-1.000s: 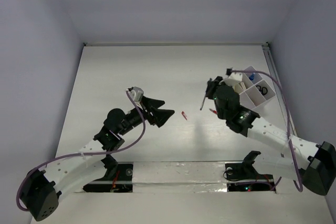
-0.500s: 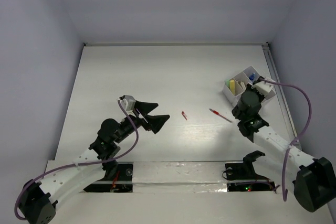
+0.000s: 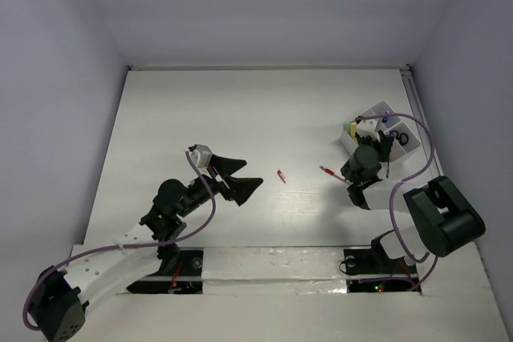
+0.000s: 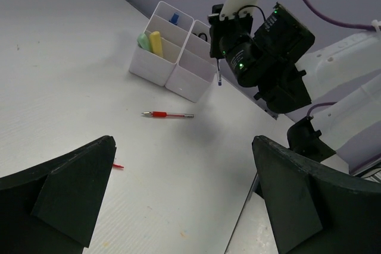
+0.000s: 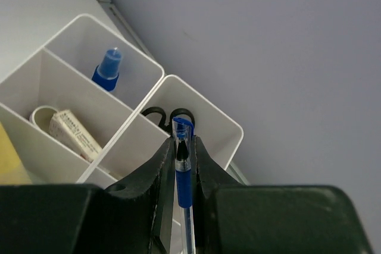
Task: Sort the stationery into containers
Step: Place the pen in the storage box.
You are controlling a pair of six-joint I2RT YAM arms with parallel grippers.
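Observation:
My right gripper (image 5: 181, 147) is shut on a blue-white pen (image 5: 183, 173), held upright just above the near compartment of the white organiser tray (image 5: 209, 97), where black scissors (image 5: 156, 113) lie. A blue-capped item (image 5: 107, 68) and a white eraser (image 5: 72, 131) sit in other compartments. In the top view the right gripper (image 3: 383, 148) hangs over the tray (image 3: 377, 107). A red pencil (image 3: 330, 172) and a tiny red bit (image 3: 281, 176) lie on the table. My left gripper (image 3: 238, 179) is open and holds nothing, left of the red bit (image 4: 117, 166).
The tray (image 4: 156, 69) stands at the table's far right, close to the right wall, with a green eraser (image 4: 143, 40) and a yellow marker (image 4: 156, 43) in it. The red pencil (image 4: 168, 114) lies in front of it. The right arm's folded links crowd the near right.
The right gripper has carried the pen from left of the tray to over its near compartment, uncovering the red pencil. The left gripper's jaws have opened wider.

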